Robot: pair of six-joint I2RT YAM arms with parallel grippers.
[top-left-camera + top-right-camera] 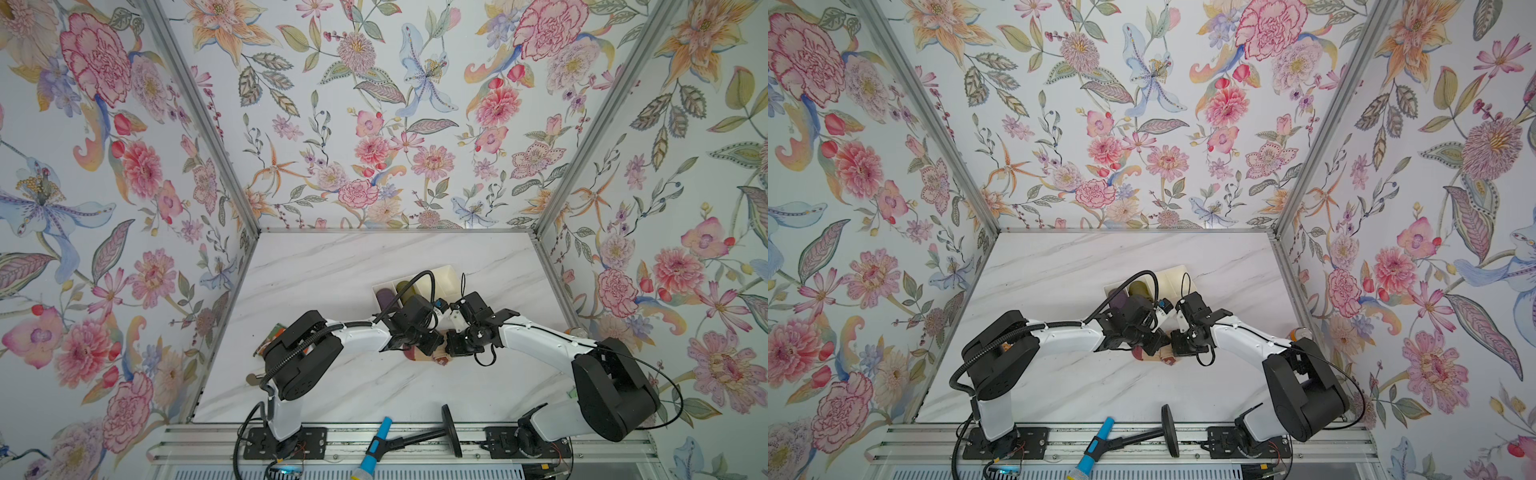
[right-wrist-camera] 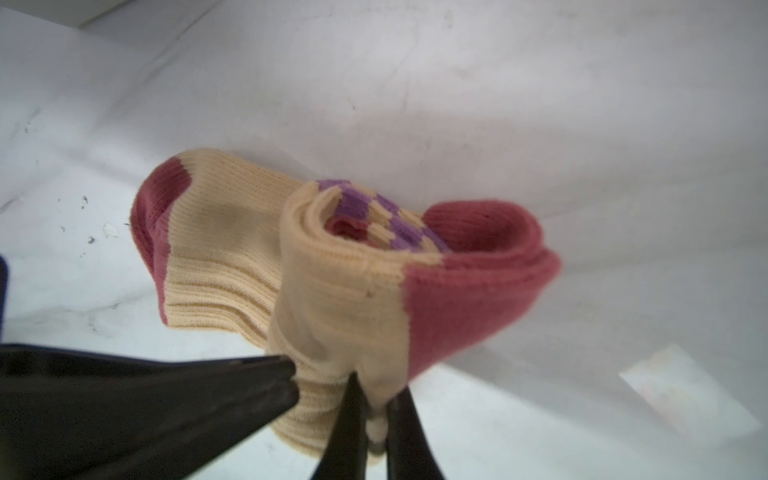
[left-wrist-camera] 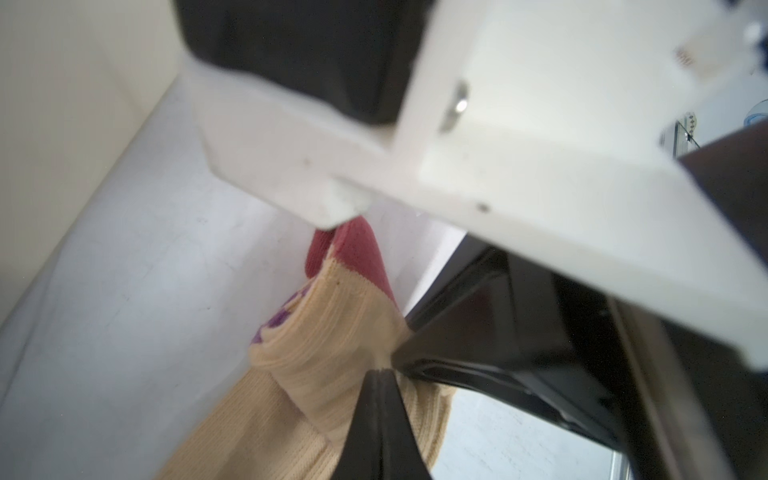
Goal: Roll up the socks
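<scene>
The socks [image 2: 353,270] lie half rolled mid-way across the table [image 1: 332,270], roll axis pointing at the right gripper [image 2: 376,399], which is clamped on their tan edge; left gripper [image 2: 291,376] is closed tight just beside, touching fabric, hold uncertain.

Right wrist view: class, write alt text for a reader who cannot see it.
Partly rolled peach socks with maroon ends and purple checks are pinched by the right gripper; the shut left gripper nips their ribbed edge beside it. White table behind.
</scene>
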